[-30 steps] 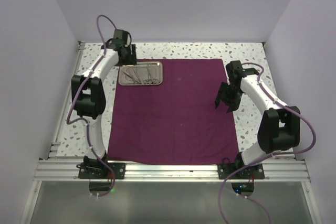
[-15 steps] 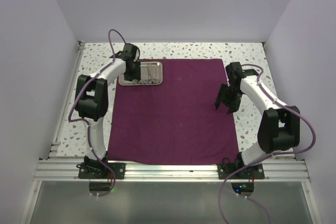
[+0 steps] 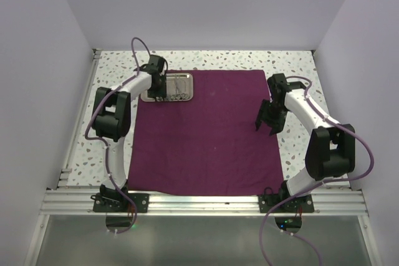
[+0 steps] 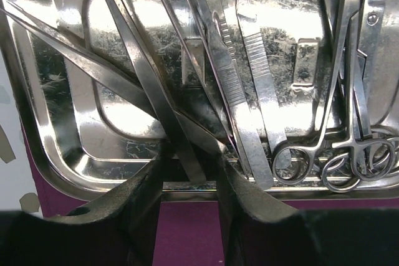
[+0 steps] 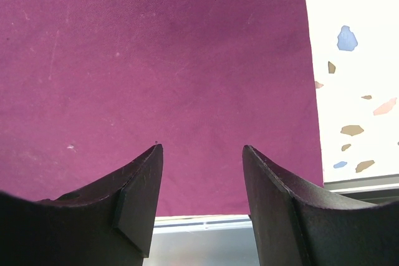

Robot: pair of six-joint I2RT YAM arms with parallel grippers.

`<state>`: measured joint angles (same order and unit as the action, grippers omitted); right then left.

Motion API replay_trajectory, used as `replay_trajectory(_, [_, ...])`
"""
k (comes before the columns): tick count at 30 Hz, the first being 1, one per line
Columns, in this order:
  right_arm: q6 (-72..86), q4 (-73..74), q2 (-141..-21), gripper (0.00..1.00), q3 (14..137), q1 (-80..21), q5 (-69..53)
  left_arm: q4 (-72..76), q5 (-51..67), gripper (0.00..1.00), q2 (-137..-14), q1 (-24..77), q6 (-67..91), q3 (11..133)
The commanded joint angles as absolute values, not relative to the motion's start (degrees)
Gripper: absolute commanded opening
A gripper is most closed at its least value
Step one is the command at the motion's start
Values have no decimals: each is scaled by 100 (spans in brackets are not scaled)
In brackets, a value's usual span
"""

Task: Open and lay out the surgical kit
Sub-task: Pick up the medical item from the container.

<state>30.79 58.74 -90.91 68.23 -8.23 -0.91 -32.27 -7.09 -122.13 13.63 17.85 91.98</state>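
Observation:
The dark magenta cloth wrap lies spread flat on the table. The shiny steel tray sits on its far left corner and holds the tools. In the left wrist view the tray holds long tweezers, ribbed forceps and ring-handled scissors. My left gripper is low over the tray's left part. It is open, with its fingers on either side of the tweezers' near end. My right gripper hangs open and empty over the cloth's right edge.
The speckled white tabletop shows around the cloth and in the right wrist view. An aluminium rail runs along the near edge. Plain walls close in the left, back and right sides.
My left gripper has moved from beyond the tray's far left corner to over the tray, down onto the tweezers. The right arm has barely moved.

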Motion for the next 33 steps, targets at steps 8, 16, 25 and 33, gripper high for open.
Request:
replay_trajectory(8, [3023,5862,-9228,57,7014,-817,-35,-3041,-879,42,-12708,1362,1723,9421])
replay_trajectory(16, [3015,5854,-9387,57,7154,-809,-35,-3234,-712,11,-13228,1354,1705,9861])
replay_trajectory(25, [3024,5722,-9387,57,7049,-800,-158,-4200,-1712,0,-12955,1362,1424,10379])
replay_trajectory(33, [3006,5599,-9422,56,7040,-800,-395,-5254,-3084,0,-12569,1371,1538,11213])
